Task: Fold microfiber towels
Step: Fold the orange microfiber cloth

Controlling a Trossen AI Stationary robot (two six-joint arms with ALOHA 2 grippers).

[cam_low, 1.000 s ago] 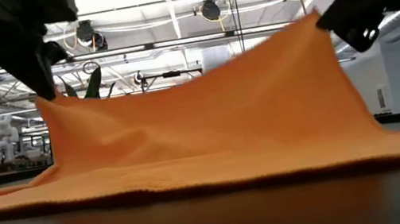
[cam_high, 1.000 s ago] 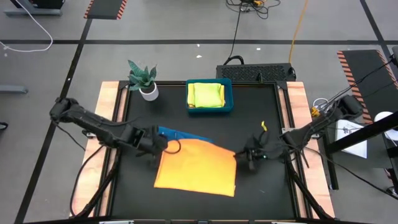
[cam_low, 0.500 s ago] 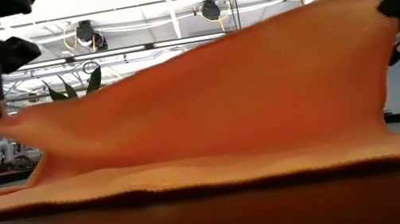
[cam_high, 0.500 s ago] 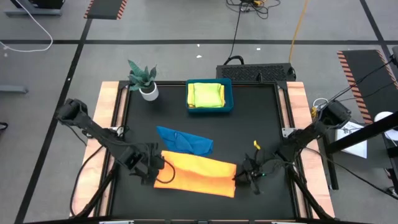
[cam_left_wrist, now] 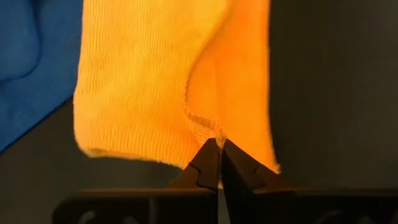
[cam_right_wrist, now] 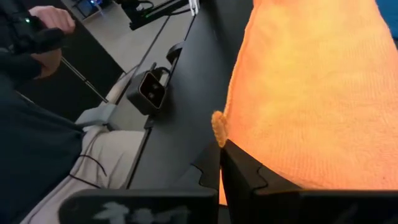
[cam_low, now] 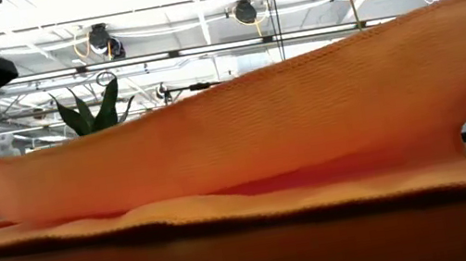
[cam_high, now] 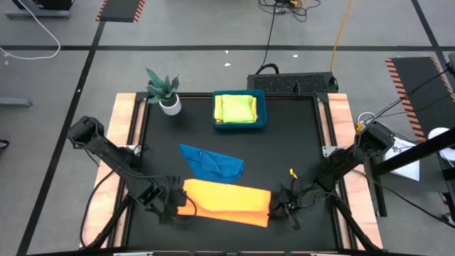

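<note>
Both pincers are clamped on the orange towel [cam_high: 224, 203]: the left gripper [cam_high: 175, 206] pinches its left end, the right gripper [cam_high: 277, 208] its right end. Folded double, the towel lies along the table's [cam_high: 298, 135] near edge, bare black surface stretching beyond it. Both arms reach low, inward. A crumpled blue towel [cam_high: 211, 162] sits just behind; yellow towels fill the tray [cam_high: 261, 114].

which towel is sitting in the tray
The lime green towel, folded inside the teal tray. The blue towel lies crumpled on the table, and the orange towel is between the grippers.
</note>
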